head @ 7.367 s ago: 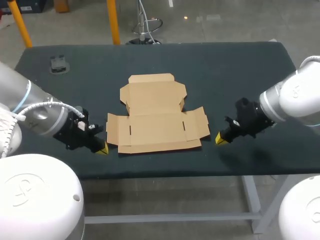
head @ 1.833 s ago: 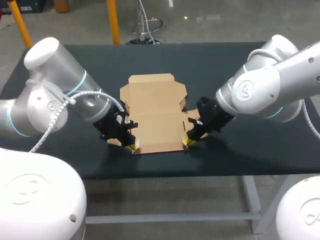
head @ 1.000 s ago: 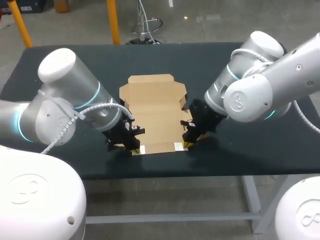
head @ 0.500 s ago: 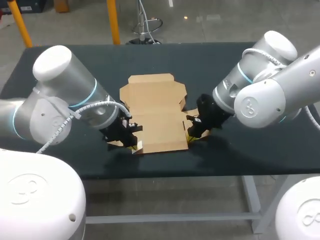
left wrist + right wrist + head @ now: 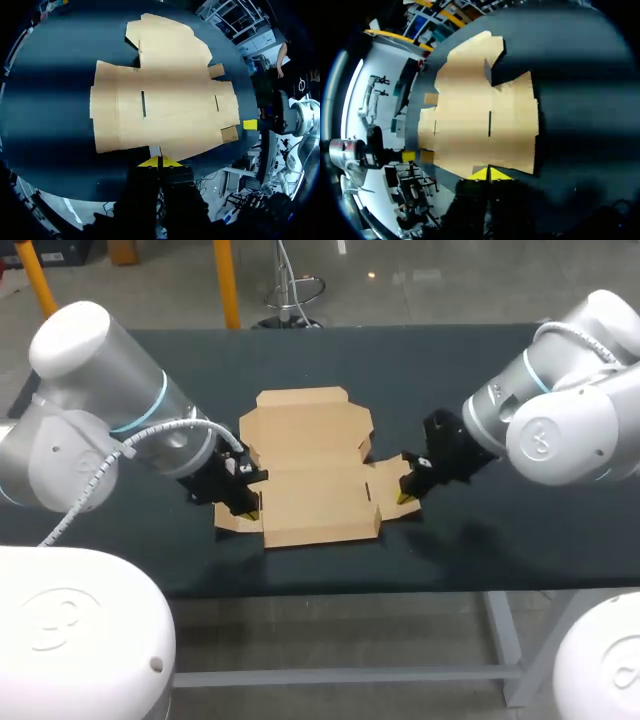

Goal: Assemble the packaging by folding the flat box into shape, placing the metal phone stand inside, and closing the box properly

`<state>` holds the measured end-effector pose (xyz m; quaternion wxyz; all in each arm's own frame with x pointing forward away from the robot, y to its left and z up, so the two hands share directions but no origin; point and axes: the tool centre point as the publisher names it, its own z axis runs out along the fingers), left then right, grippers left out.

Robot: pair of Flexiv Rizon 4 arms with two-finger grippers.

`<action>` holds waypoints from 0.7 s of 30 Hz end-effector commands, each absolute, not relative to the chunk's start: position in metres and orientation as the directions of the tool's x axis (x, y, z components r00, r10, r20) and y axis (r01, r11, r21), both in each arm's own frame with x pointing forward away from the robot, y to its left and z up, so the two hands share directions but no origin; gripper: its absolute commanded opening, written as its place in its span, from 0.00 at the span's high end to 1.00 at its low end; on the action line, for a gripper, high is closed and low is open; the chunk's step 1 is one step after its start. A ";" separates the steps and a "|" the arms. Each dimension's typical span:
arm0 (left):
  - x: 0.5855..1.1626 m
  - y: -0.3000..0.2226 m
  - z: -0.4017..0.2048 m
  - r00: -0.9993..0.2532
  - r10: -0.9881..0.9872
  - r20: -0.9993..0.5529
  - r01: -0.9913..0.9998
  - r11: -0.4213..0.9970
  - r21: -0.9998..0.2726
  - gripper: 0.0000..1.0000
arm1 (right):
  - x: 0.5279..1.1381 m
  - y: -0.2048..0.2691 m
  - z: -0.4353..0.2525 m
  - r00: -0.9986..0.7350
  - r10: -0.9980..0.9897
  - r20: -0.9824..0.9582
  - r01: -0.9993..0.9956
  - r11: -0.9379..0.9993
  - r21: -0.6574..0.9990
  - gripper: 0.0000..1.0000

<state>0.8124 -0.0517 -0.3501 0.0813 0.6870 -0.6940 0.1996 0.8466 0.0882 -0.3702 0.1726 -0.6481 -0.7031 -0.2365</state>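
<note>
The flat brown cardboard box (image 5: pixel 310 465) lies unfolded in the middle of the dark table, its lid panel toward the far side. My left gripper (image 5: pixel 250 505) is shut, its yellow tips together at the box's left side flap. My right gripper (image 5: pixel 405 495) is also shut, at the right side flap. In the left wrist view the shut left gripper (image 5: pixel 159 161) sits at the near edge of the box (image 5: pixel 165 100). The right gripper (image 5: pixel 488 174) likewise meets the edge of the box (image 5: pixel 480 115) in its own view. Neither holds anything. No phone stand shows.
The dark tabletop (image 5: pixel 480 370) stretches bare beyond the box on the far and right sides. My left arm (image 5: pixel 110 430) covers the table's far left part. The front table edge runs close below the box.
Both grippers have moved outward from the box's front corners to its side flaps. The front flap lies as it did a second ago. Both grippers stayed shut.
</note>
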 end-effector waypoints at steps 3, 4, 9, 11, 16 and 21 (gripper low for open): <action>0.813 -0.037 -0.331 -0.057 -0.912 0.407 -0.986 -0.013 -0.167 0.79 | 0.854 0.066 -0.352 -0.110 0.784 0.611 0.993 0.058 0.104 0.89; 0.815 -0.035 -0.329 -0.061 -0.909 0.412 -0.986 -0.010 -0.168 0.71 | 0.856 0.063 -0.350 -0.107 0.785 0.610 0.993 0.053 0.106 0.83; 0.820 -0.030 -0.317 -0.076 -0.904 0.421 -0.984 0.000 -0.179 0.02 | 0.869 0.052 -0.339 -0.113 0.762 0.637 0.992 0.056 0.110 0.48; 0.824 -0.027 -0.313 -0.083 -0.901 0.426 -0.984 0.006 -0.179 0.00 | 0.875 0.047 -0.336 -0.112 0.752 0.650 0.993 0.054 0.108 0.15; 0.837 -0.018 -0.304 -0.097 -0.894 0.437 -0.983 0.017 -0.184 0.00 | 0.890 0.040 -0.328 -0.105 0.744 0.660 0.993 0.042 0.112 0.00; 0.851 -0.006 -0.293 -0.120 -0.882 0.456 -0.981 0.034 -0.192 0.00 | 0.905 0.036 -0.318 -0.122 0.727 0.675 0.990 0.042 0.134 0.00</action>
